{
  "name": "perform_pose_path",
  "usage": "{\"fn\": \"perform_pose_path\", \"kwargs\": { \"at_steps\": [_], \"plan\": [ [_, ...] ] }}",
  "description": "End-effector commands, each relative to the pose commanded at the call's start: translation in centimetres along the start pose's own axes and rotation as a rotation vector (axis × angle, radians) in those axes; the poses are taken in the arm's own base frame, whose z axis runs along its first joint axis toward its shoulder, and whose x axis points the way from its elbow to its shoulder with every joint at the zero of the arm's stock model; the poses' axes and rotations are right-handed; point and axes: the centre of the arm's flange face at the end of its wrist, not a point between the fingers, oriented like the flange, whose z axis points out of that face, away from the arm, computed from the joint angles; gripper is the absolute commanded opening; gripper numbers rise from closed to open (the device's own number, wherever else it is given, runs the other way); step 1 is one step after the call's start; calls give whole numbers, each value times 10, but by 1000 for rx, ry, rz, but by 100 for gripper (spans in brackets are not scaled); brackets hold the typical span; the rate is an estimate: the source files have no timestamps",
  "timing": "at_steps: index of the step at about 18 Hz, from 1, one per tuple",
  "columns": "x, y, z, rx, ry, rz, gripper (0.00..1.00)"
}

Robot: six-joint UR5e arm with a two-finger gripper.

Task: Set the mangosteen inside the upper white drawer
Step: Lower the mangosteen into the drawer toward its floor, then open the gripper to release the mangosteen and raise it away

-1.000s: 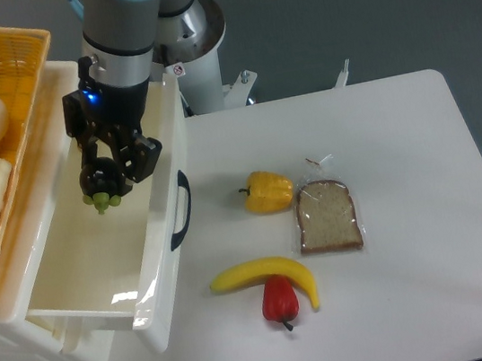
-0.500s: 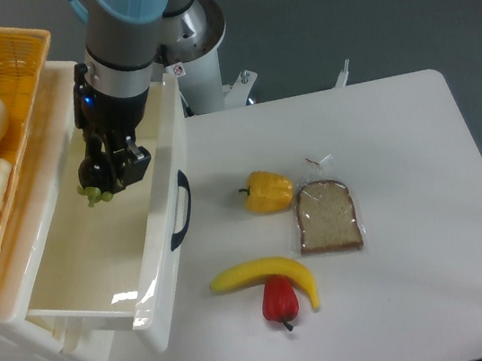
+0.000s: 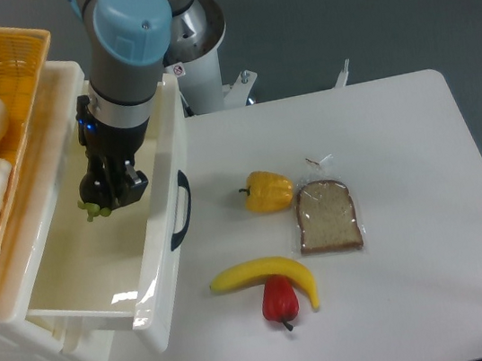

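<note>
The upper white drawer stands pulled open at the left, its dark curved handle facing the table. My gripper reaches down inside it and is shut on the mangosteen. Only the fruit's dark underside and green leaves show below the fingers. It hangs low inside the drawer, near the middle; I cannot tell whether it touches the floor.
A yellow woven basket with vegetables sits on top at the left. On the table lie a yellow pepper, a slice of bread in plastic, a banana and a red pepper.
The gripper has gone lower into the drawer and a little to the left, with the mangosteen still held. The things on the table have not moved.
</note>
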Motion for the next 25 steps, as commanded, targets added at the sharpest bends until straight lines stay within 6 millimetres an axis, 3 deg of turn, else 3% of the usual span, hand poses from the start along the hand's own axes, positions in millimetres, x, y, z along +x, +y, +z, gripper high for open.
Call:
{"fn": "perform_pose_path", "kwargs": {
  "at_steps": [9, 11, 14, 17, 20, 25],
  "plan": [
    [-4, -9, -19, 14, -36, 14, 100],
    [-8, -15, -37, 39, -66, 4, 100],
    [-19, -7, -69, 54, -130, -43, 100],
    [-38, 20, -90, 68, -204, -81, 100],
    [-54, 61, -101, 57, -235, -171, 100],
    [-81, 170, -126, -16, -286, -353, 100]
  ]
}}
